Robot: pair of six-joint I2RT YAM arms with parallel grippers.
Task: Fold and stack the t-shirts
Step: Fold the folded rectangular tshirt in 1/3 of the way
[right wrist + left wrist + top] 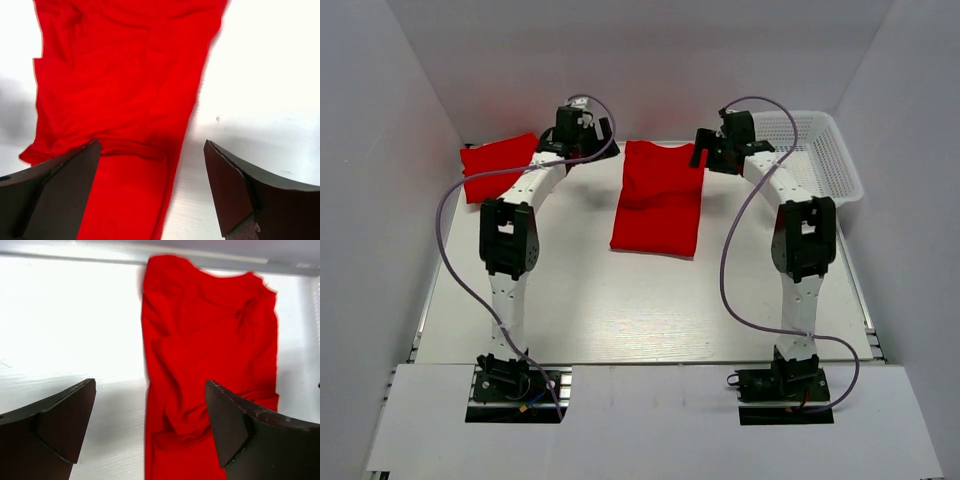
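A red t-shirt lies folded into a long strip in the middle of the table, its far end near the back edge. It shows in the left wrist view and in the right wrist view. A second red t-shirt lies folded at the back left. My left gripper is open above the strip's far left corner. My right gripper is open above the strip's far right corner. Neither holds cloth.
A white mesh basket stands at the back right, just beyond the right arm. White walls close in the table at the back and both sides. Purple cables loop from both arms.
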